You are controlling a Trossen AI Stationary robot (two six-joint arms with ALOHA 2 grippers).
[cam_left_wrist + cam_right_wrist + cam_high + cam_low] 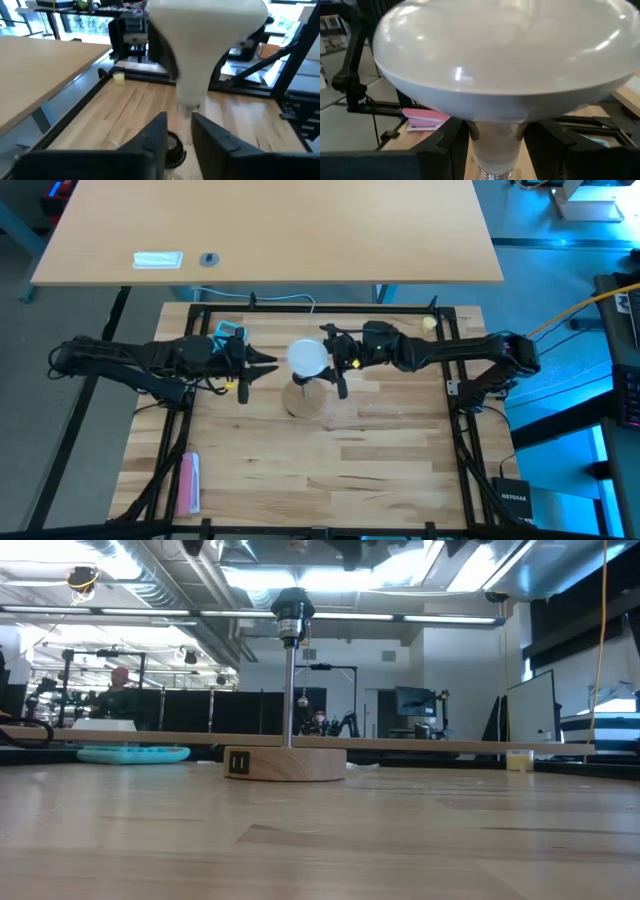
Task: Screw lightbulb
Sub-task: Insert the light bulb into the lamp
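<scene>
The white lightbulb (pixel 307 357) hangs dome up over the middle of the table, above the round wooden disc (pixel 305 398) with its black socket (pixel 292 608) on a thin post. My right gripper (pixel 496 137) is shut on the bulb, coming from the table's right. My left gripper (pixel 179 131) is just left of the bulb, its fingers a little apart and empty; the bulb's narrow lower end (pixel 190 102) shows beyond them and the socket (pixel 175 150) between them. The bulb is above the low view's upper edge. My right gripper pinches the bulb's tapering neck (pixel 495 145) between its two fingers, just under the wide dome and above the metal screw base (pixel 495 174). The fingers come level from the table's right. The bulb stands upright, dome up, lifted clear above the socket.
A small yellowish cup-shaped thing (pixel 428 323) lies at the table's far right. A pink flat thing (pixel 188 480) lies near the front left edge. A teal thing (pixel 228 332) lies behind my left arm. A black frame (pixel 300 308) runs round the table.
</scene>
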